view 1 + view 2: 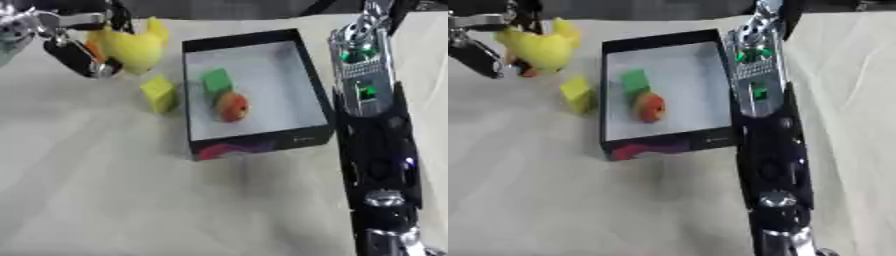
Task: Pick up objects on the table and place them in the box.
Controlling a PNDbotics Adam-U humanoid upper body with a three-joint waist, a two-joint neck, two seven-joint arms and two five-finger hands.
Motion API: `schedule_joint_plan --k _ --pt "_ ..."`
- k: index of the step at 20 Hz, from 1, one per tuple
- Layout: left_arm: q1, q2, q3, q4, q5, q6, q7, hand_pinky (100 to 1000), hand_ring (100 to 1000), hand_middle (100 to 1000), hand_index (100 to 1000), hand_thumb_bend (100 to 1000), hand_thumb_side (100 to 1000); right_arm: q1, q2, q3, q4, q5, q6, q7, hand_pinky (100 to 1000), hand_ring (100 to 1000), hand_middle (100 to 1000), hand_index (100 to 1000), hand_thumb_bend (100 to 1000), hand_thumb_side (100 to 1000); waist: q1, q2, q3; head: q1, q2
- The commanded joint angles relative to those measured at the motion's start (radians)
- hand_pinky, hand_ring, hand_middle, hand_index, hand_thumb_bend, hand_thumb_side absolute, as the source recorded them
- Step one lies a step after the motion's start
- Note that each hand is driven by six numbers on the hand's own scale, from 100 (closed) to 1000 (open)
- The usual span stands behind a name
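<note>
The left hand [80, 56] enters at the upper left, its dark fingers curled around a yellow duck toy [136, 46], which is held well above the table [105, 190]. A yellow block [159, 93] stands on the table just below the duck and just beside the left wall of the box [258, 142]. The box, black-walled with a pale floor, contains a green block [216, 80] touching a red-orange round fruit [232, 106]. The right arm [372, 125] runs along the right wall of the box from the lower right to the upper edge; the right hand is outside both views.
</note>
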Motion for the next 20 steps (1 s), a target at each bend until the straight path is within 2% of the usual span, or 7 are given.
schedule_joint_plan --k 1,7,13,17,19,20 --pt "-0.055 -0.056 0.001 0.047 -0.023 -0.045 -0.008 750 738 696 681 124 100 -0.022 0.008 0.011 -0.02 0.006 -0.005 0.008 897 776 788 883 100 607 0.014 -0.018 -0.008 0.017 0.005" --pt "-0.099 -0.174 0.005 0.126 -0.056 -0.089 -0.02 746 736 694 683 124 100 -0.036 0.025 0.023 -0.014 0.005 -0.012 0.016 897 777 788 884 100 606 0.021 -0.002 -0.051 0.059 0.005" --pt "-0.054 -0.244 -0.005 0.213 -0.146 -0.15 -0.013 749 738 703 691 162 100 -0.039 0.032 0.029 -0.016 -0.002 -0.018 0.021 898 776 788 884 100 609 0.03 0.012 -0.081 0.081 0.005" --pt "-0.03 -0.27 -0.001 0.262 -0.195 -0.179 0.018 750 739 712 706 231 100 -0.039 0.03 0.03 -0.013 -0.009 -0.018 0.02 898 776 788 885 100 609 0.032 0.016 -0.084 0.083 0.005" --pt "-0.025 -0.282 0.001 0.281 -0.211 -0.189 0.036 750 739 713 707 236 100 -0.04 0.032 0.031 -0.012 -0.011 -0.019 0.021 898 776 788 885 100 609 0.031 0.017 -0.085 0.084 0.005" --pt "-0.023 -0.288 0.003 0.289 -0.216 -0.193 0.042 754 746 726 727 304 116 -0.041 0.033 0.032 -0.01 -0.011 -0.019 0.022 898 776 788 885 100 607 0.03 0.018 -0.086 0.085 0.005"
